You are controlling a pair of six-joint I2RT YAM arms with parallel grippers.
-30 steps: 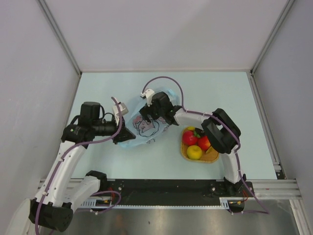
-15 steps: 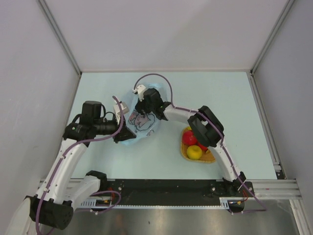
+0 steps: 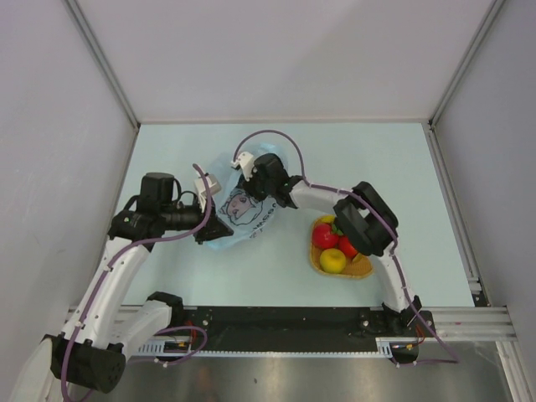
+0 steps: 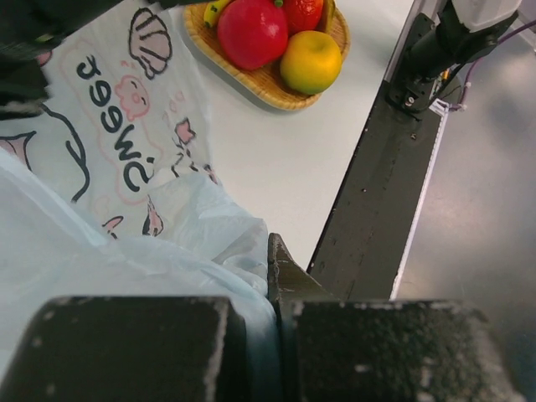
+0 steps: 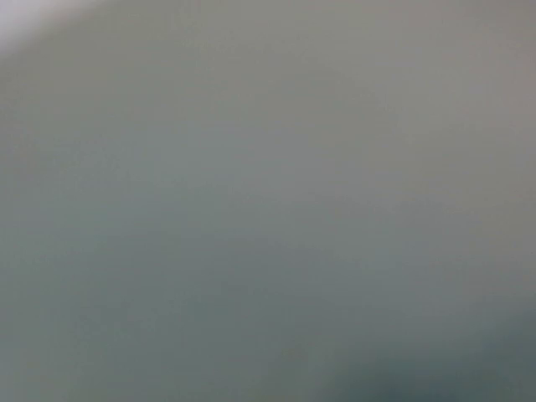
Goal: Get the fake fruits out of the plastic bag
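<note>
A pale blue worktop (image 3: 419, 167) is sitting between plain grey walls (image 3: 276, 59), with a dark rail (image 3: 285, 318) running along its near edge. The left hand (image 4: 266, 278) is clamping shut on the near left edge of the plastic bag (image 3: 243, 213), probably anchoring it so the film is not sliding while the other arm is working. The right hand (image 3: 251, 186) is reaching into the bag's far end. Its own camera is giving only a grey-blue blur, so I cannot tell whether it is open or closing on something, nor whether any fruit is lying inside. The fake fruits (image 3: 333, 247) on show are resting on a woven tray (image 3: 362, 270) just right of the bag, among them a red apple (image 4: 251, 32) and a yellow round one (image 4: 310, 63). Bare worktop is lying far and right of the tray, giving room for lifting out, while the left wall is standing close to the left arm.
</note>
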